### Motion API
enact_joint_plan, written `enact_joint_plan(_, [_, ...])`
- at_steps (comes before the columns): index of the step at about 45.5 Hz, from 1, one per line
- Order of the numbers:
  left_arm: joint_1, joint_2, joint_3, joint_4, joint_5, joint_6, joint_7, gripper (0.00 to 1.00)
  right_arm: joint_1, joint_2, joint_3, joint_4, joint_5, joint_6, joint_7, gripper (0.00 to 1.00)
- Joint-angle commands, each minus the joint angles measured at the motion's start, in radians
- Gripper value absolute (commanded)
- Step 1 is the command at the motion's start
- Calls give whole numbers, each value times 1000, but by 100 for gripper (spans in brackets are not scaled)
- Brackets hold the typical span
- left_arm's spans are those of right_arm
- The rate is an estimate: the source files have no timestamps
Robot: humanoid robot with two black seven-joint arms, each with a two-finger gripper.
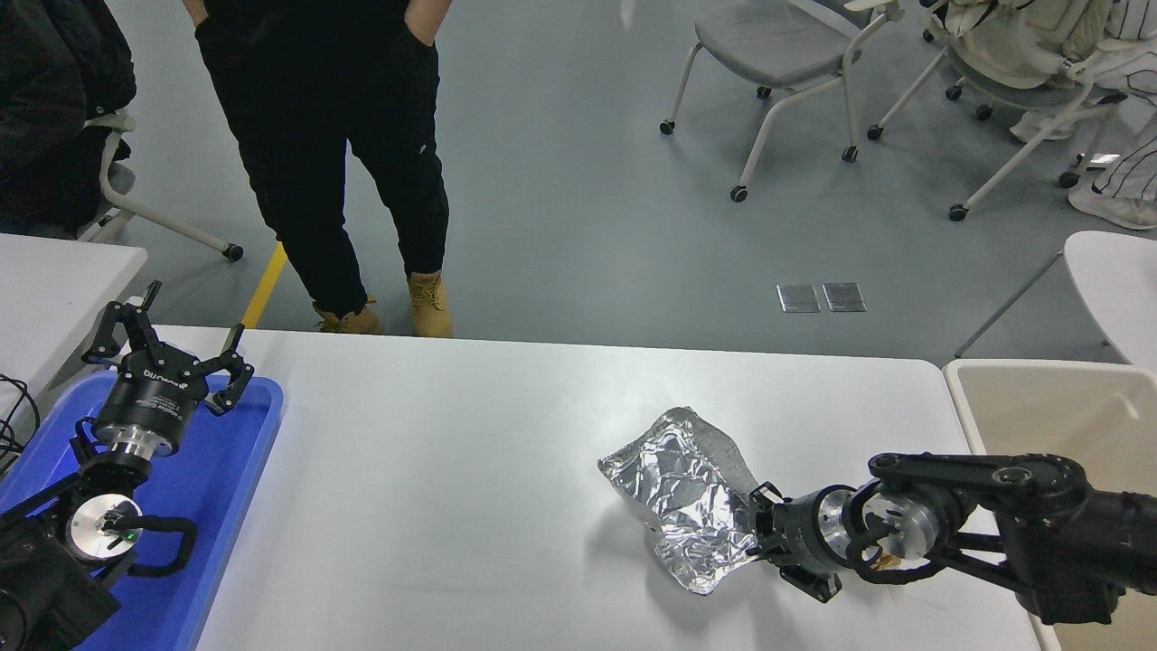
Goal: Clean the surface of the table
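Note:
The table surface (470, 470) is a wide white tabletop. A crumpled silver foil tray (682, 493) is tipped up on its side at the right of the middle, its underside facing me, lifted off the table. My right gripper (755, 529) is shut on the foil tray's near right rim, with the arm coming in from the right edge. My left gripper (172, 348) is open and parked above the blue plastic tray (230, 470) at the lower left.
A beige bin (1058, 416) stands just past the table's right end. A person in black trousers and tan boots (352, 181) stands at the far side. Wheeled chairs (786, 54) stand on the grey floor behind. Smaller white tabletops lie at far left and far right.

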Motion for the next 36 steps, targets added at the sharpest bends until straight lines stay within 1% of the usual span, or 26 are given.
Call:
enact_joint_plan(1, [0, 0, 0, 0, 0, 0, 0, 100, 50, -92, -10, 71, -2, 30, -3, 0])
enact_joint_plan(5, [0, 0, 0, 0, 0, 0, 0, 100, 71, -140, -13, 106, -5, 36, -4, 0])
enact_joint_plan(9, [0, 0, 0, 0, 0, 0, 0, 100, 103, -215, -15, 163, -6, 39, -17, 0])
enact_joint_plan(18, [0, 0, 0, 0, 0, 0, 0, 100, 172, -362, -18, 244, -6, 98, -53, 0])
enact_joint_plan(24, [0, 0, 0, 0, 0, 0, 0, 100, 232, -445, -47, 267, -6, 159, -84, 0])
enact_joint_plan(36, [0, 0, 0, 0, 0, 0, 0, 100, 346, -589, -86, 272, -22, 294, -104, 0])
